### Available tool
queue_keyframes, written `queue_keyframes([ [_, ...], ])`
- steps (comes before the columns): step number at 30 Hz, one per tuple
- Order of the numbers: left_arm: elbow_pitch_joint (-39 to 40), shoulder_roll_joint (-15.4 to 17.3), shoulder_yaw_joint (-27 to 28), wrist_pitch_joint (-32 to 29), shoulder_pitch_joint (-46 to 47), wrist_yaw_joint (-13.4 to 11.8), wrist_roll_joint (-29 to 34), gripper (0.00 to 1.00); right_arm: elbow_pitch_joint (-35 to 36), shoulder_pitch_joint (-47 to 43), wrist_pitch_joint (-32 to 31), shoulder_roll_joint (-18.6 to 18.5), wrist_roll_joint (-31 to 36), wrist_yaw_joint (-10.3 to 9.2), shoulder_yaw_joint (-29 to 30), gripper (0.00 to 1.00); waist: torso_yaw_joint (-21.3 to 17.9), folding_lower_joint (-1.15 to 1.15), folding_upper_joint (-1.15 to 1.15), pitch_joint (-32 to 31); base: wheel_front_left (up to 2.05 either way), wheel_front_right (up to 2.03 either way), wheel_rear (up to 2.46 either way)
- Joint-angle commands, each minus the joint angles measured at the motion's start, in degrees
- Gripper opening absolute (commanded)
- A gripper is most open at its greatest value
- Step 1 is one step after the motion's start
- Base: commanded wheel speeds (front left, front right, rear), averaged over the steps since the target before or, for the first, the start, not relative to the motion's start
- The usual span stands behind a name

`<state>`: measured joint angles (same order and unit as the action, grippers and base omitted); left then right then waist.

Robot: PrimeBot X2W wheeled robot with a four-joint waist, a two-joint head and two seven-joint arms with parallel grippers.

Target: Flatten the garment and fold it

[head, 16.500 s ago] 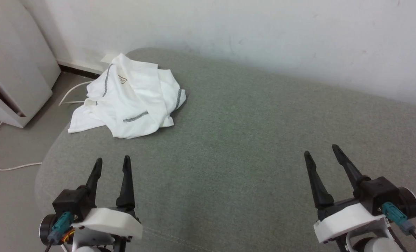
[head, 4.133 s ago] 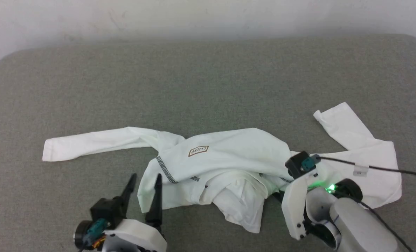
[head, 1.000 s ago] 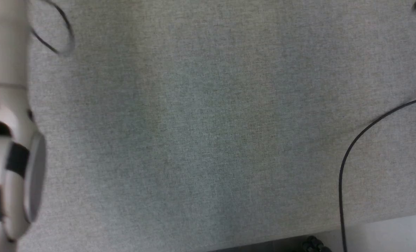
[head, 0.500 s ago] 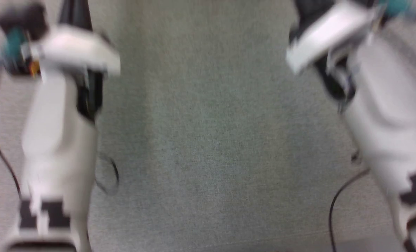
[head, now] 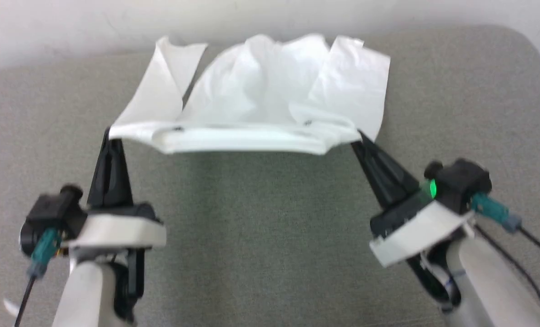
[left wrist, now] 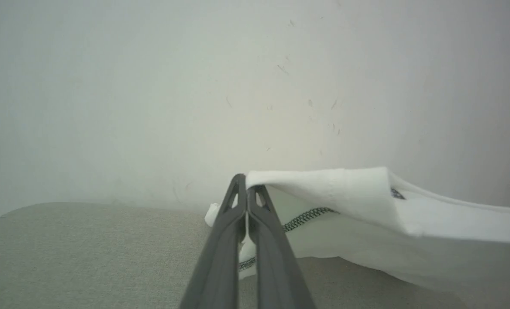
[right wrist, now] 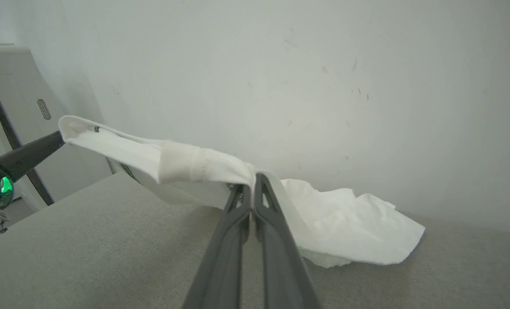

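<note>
Matt cloth garment (head: 261,86) (coarse-woven cushion (head: 261,218))

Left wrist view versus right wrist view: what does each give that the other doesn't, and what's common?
Left wrist view: the left hand pinched on the garment's lifted edge, a clear run of dark stitched seam beneath it. Right wrist view: the right hand shut on the other end, the left hand's fingers across the span, a green light, a pale cabinet, the garment's loose end lying on the cushion. Shared: the garment stretched above the grey cushion, white wall behind.
</note>
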<state>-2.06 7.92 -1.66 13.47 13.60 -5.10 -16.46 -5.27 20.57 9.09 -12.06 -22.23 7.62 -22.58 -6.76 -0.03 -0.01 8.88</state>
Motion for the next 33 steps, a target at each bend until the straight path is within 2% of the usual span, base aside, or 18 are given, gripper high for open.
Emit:
queue_keyframes([
  [1, 2.4, 0.8, 0.8, -0.7, -3.1, -1.2, 0.6, 0.00, 2.9, -3.1, -1.0, 0.4, 1.0, -0.13, 1.0, 0.00, -0.1, 0.03, 0.01, -4.4, 0.00, 0.00, 0.00],
  [5, 9.3, 1.2, 1.0, -4.1, -12.0, -3.8, 2.0, 0.00, 9.5, -12.4, -5.6, 2.0, 3.3, -0.13, 3.6, 0.00, -0.5, 0.03, 0.01, -5.5, 0.00, 0.00, 0.00],
  [8, 12.9, 1.0, 0.4, -6.7, -18.2, -5.1, 2.8, 0.00, 11.8, -19.2, -8.1, 3.7, 4.6, -0.13, 6.1, 0.00, -0.1, 0.03, 0.01, -6.2, 0.00, 0.00, 0.00],
  [15, 13.3, 0.0, -2.4, -11.0, -29.6, -6.4, 3.5, 0.00, 10.1, -30.7, -10.6, 6.2, 8.4, -0.13, 10.2, 0.00, 0.5, 0.03, 0.01, -7.4, 0.00, 0.00, 0.00],
  [21, 5.2, -0.9, -5.0, -11.7, -32.9, -4.5, 1.7, 0.00, 3.7, -33.9, -10.8, 7.2, 11.0, -0.13, 11.2, 0.00, 0.9, 0.03, 0.01, -7.2, 0.00, 0.00, 0.00],
  [29, -7.1, -2.9, -8.2, -7.0, -26.0, -0.9, -0.5, 0.00, -5.4, -31.2, -11.0, 7.8, 13.4, -0.13, 9.9, 0.00, 1.2, 0.03, 0.01, -5.5, 0.00, 0.00, 0.00],
  [30, -8.5, -3.2, -8.4, -6.5, -25.1, -0.2, -1.4, 0.00, -6.5, -30.6, -11.0, 7.9, 13.3, -0.13, 9.5, 0.27, 1.1, 0.03, 0.01, -5.5, 0.00, 0.00, 0.00],
  [31, -9.9, -3.4, -8.6, -6.4, -24.4, 0.4, -2.2, 0.00, -7.2, -30.1, -10.7, 8.0, 12.8, -0.13, 8.9, 0.62, 1.0, 0.03, 0.01, -5.5, 0.00, 0.00, 0.00],
  [32, -11.1, -3.6, -8.9, -6.4, -23.8, 0.8, -2.7, 0.29, -7.7, -29.6, -10.3, 8.0, 12.2, -0.13, 8.4, 1.00, 1.0, 0.03, 0.01, -5.6, 0.00, 0.00, 0.00],
  [33, -11.9, -3.8, -8.9, -6.1, -23.3, 1.1, -3.6, 1.00, -7.9, -29.3, -10.1, 8.0, 11.6, -0.13, 7.7, 1.00, 1.1, 0.03, 0.01, -5.8, 0.00, 0.00, 0.00],
])
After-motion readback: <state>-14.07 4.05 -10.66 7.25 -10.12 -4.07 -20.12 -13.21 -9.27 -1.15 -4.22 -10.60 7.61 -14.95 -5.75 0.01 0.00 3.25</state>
